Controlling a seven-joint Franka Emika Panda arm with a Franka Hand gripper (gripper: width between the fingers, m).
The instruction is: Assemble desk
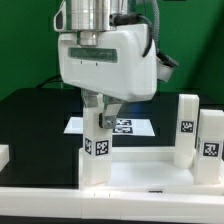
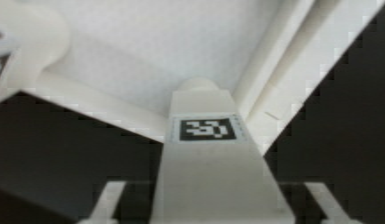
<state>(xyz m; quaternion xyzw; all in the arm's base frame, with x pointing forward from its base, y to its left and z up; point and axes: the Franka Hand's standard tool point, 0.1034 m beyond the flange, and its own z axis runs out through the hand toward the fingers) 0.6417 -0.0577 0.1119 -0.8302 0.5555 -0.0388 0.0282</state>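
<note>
The desk panel (image 1: 150,172) lies at the front, white and rimmed. One white leg (image 1: 97,150) with a black-and-white tag stands upright at its corner on the exterior view's left. My gripper (image 1: 98,108) reaches down over the top of this leg. In the wrist view the leg (image 2: 215,150) runs up between my two fingers (image 2: 114,200), and the gripper (image 2: 208,190) is closed on it. The panel (image 2: 136,60) lies beyond the leg. Two more tagged legs (image 1: 186,125) (image 1: 210,145) stand upright at the panel's right side.
The marker board (image 1: 128,127) lies on the black table behind the panel. A small white part (image 1: 3,155) sits at the exterior view's left edge. The bulky arm hangs over the panel's left corner.
</note>
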